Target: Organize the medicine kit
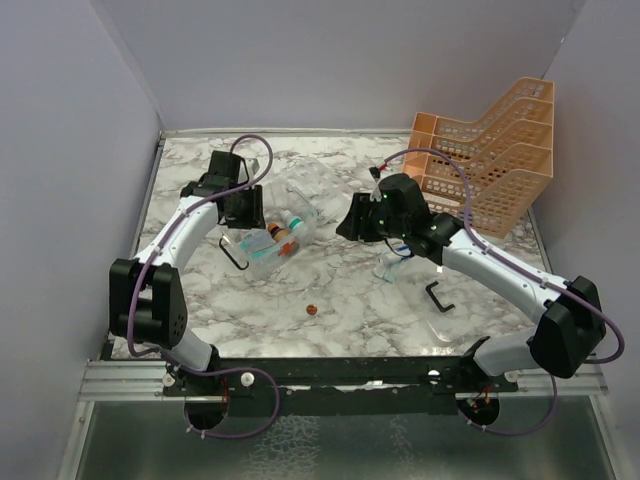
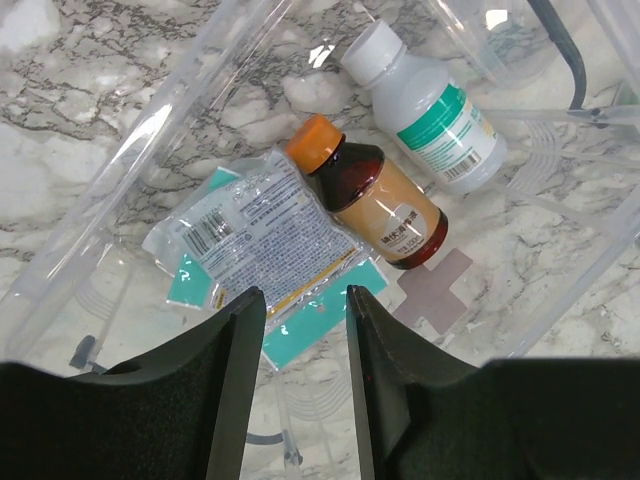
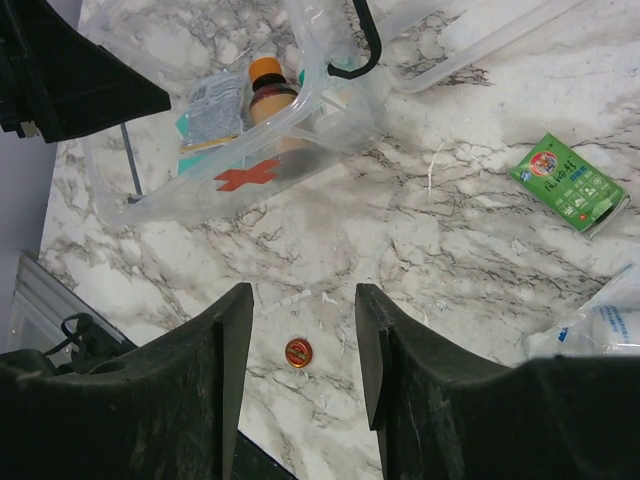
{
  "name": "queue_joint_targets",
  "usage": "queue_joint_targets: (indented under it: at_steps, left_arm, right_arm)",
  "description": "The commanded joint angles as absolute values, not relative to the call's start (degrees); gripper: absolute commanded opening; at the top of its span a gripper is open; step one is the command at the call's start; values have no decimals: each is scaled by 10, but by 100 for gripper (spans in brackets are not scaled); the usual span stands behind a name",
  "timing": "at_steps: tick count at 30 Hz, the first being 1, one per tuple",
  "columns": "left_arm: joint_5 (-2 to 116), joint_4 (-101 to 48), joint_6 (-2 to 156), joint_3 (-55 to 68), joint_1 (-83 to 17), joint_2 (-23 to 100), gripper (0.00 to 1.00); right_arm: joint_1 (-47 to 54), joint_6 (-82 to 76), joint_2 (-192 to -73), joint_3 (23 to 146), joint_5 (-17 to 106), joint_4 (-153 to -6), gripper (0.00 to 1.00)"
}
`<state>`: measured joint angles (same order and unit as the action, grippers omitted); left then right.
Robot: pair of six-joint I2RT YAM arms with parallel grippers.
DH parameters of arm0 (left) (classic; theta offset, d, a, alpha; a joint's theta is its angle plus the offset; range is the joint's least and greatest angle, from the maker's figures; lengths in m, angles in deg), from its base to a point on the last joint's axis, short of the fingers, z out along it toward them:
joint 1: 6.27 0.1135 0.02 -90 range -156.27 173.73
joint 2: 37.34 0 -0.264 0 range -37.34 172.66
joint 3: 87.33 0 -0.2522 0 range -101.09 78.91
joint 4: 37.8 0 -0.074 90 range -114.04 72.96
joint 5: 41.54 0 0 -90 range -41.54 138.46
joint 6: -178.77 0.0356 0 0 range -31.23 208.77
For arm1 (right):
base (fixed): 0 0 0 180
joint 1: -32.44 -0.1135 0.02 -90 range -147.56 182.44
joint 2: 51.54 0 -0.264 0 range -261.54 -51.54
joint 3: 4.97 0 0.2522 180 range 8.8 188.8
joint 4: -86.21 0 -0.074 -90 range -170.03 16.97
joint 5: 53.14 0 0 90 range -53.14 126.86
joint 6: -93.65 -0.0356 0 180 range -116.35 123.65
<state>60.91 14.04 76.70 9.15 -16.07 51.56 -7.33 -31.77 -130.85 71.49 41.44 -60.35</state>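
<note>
Medicine kit [image 1: 308, 222] sits open on the left-centre of the marble table [image 1: 350, 290], lid off, left gripper [image 2: 300, 335] right above it. Inside, seen from the left wrist: a brown bottle [image 2: 375, 200] with an orange cap, a white bottle [image 2: 425, 110] and some sachets [image 2: 265, 240], all lying flat, loosely packed. Left fingers [image 2: 240, 360] part-way apart, nothing between them, over the sachets. Right gripper [image 3: 300, 300] part-way open, empty, over bare table just beside the kit.

Judged partly done. Outstanding loose items: a green packet [image 3: 570, 182], a small red round cap [image 3: 298, 350] and a clear bag [image 3: 600, 325] by the right arm. A clear lid with a black handle [image 1: 438, 297] lies well apart, so closing is also left. Orange rack [image 1: 495, 150] at the back right is not involved.
</note>
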Motion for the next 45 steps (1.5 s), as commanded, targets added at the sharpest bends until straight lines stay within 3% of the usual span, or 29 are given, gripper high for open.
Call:
queue_joint_targets:
  at_steps: [1, 8, 14, 39, 45]
  left_arm:
    - [559, 78, 758, 105, -181, 498, 41]
    - [434, 39, 723, 115, -202, 522, 19]
    - [447, 29, 724, 146, -207, 546, 9]
    - [409, 58, 666, 213, -269, 516, 3]
    - [431, 60, 676, 171, -269, 496, 14]
  right_arm:
    - [-76, -324, -1321, 720, 421, -622, 45]
    - [-76, -329, -1333, 720, 422, -622, 44]
    - [-76, -333, -1336, 716, 419, -622, 43]
    - [-76, -328, -1352, 720, 405, -605, 42]
    - [-76, -322, -1346, 723, 375, -596, 41]
